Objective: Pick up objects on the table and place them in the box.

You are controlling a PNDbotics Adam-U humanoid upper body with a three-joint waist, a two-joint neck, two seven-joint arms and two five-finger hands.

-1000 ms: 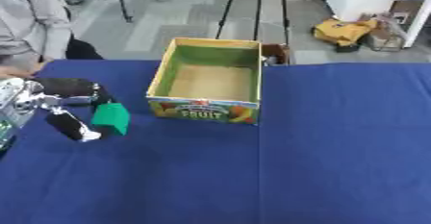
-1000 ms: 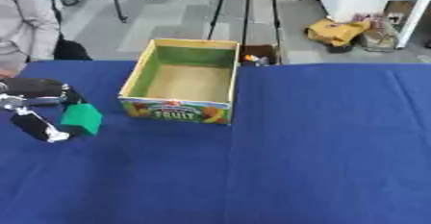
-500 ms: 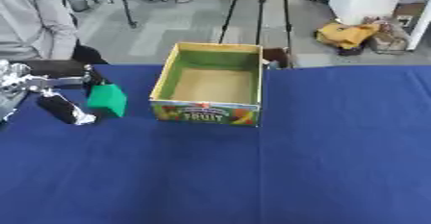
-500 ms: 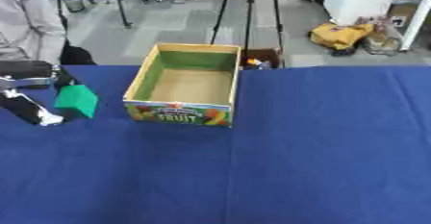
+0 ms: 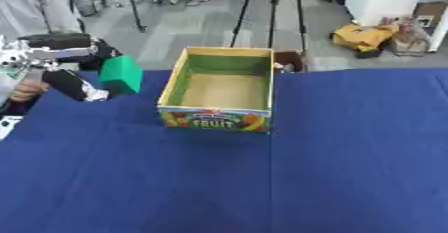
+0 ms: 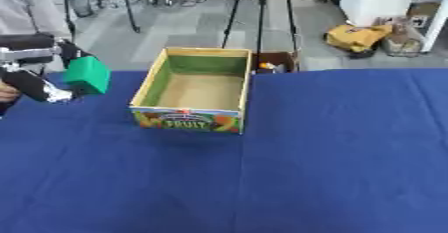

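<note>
Box (image 5: pixel 220 90) looks empty; left hand (image 5: pixel 70 72) grips green block (image 5: pixel 121 73).

The green block (image 5: pixel 121 74) is a small plain box shape, tilted, held above the blue tabletop (image 5: pixel 262 177) between the fingers (image 5: pixel 74 84) of the left hand (image 5: pixel 52 57), just left of the box. The box (image 5: pixel 224 88) is open cardboard with green inner walls, a brown floor and a fruit print with the word FRUIT on its near side; it stands upright on the far middle of the tabletop.
</note>
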